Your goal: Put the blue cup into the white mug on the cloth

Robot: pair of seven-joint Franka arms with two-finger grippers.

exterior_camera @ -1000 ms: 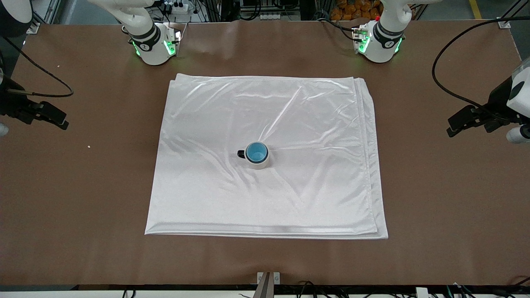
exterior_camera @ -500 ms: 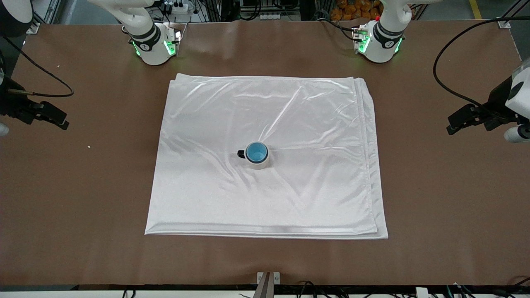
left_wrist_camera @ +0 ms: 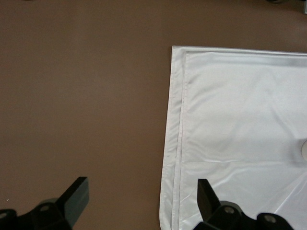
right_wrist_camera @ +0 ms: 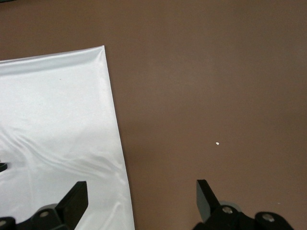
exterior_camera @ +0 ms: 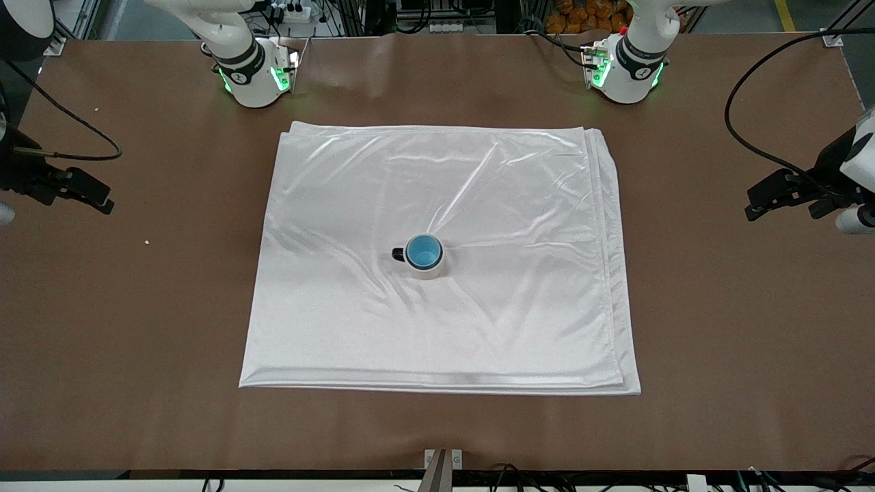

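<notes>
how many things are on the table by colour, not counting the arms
blue: 1, the cup sitting inside the mug
off-white: 1, the mug with a black handle, standing on the cloth
white: 1, the cloth spread on the table
total: 3

blue cup [exterior_camera: 424, 251] outside hidden inside white mug [exterior_camera: 429, 269]
</notes>
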